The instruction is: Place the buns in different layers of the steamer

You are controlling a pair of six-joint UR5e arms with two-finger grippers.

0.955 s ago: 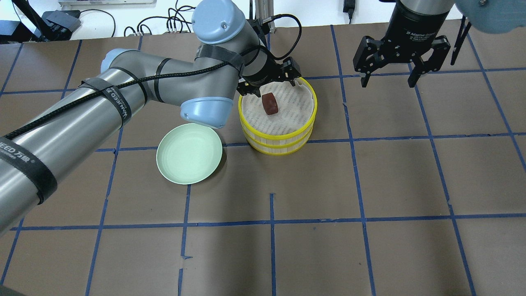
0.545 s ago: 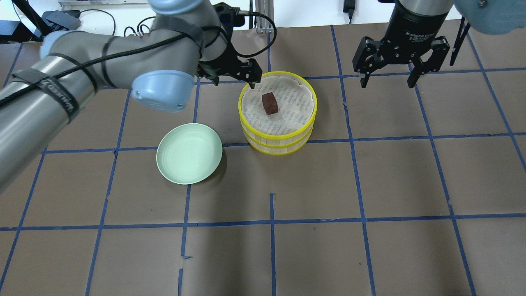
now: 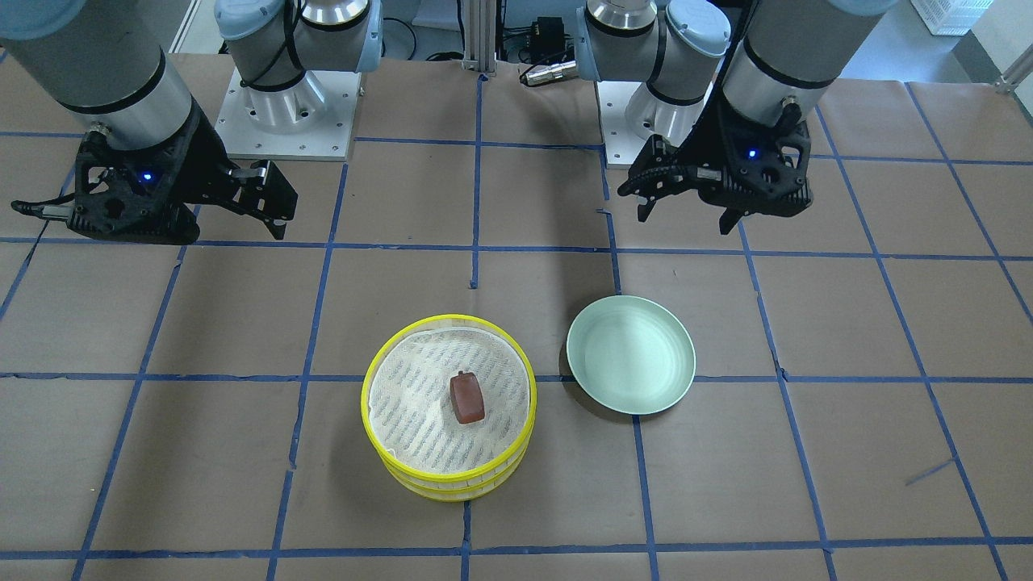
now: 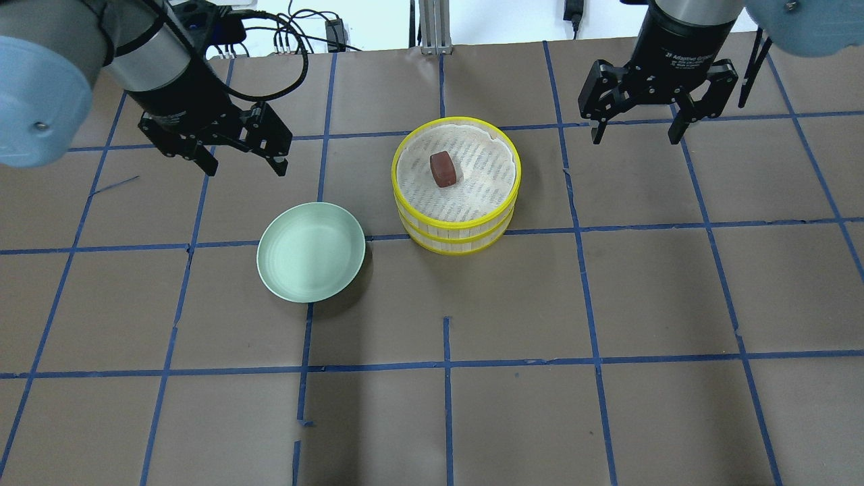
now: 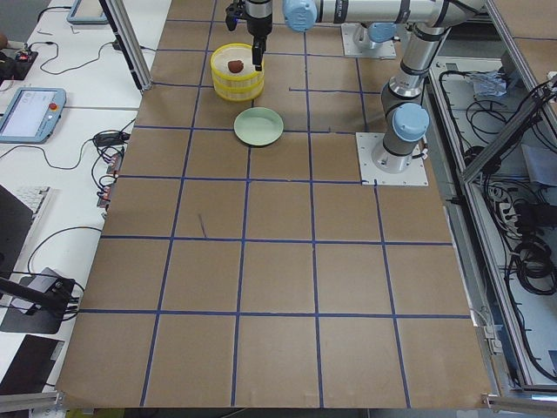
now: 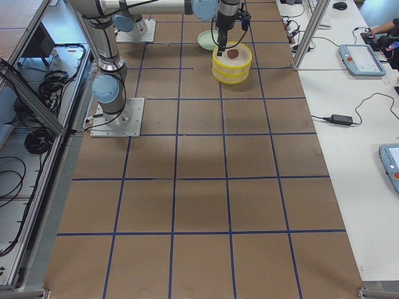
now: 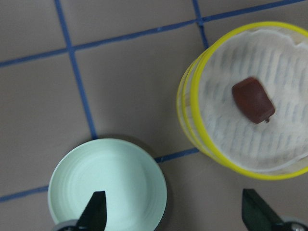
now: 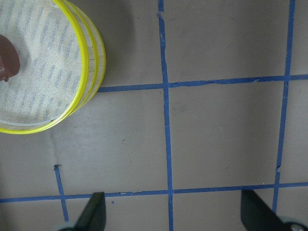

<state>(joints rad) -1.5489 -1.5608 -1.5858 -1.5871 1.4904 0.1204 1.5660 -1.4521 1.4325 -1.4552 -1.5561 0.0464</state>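
Observation:
Two yellow-rimmed steamer trays [image 4: 459, 223] stand stacked mid-table, the top one lined with white mesh cloth. The reddish-brown bun [image 4: 443, 169] lies on that cloth; it also shows in the front view [image 3: 467, 399] and the left wrist view [image 7: 253, 99]. The white bun is hidden. My left gripper [image 4: 244, 160] is open and empty, high above the table, left of the stack and behind the plate. My right gripper [image 4: 638, 131] is open and empty, to the stack's right.
A pale green round plate [image 4: 311, 252] sits empty left of the stack, close to it; it shows in the front view [image 3: 631, 365] too. Brown table with blue tape grid. Cables and a rail post [image 4: 426, 23] at the far edge.
My left arm has pulled away from the steamer stack, swinging left and up, gripper open. The reddish-brown bun stays on the top tray. The right arm has not moved.

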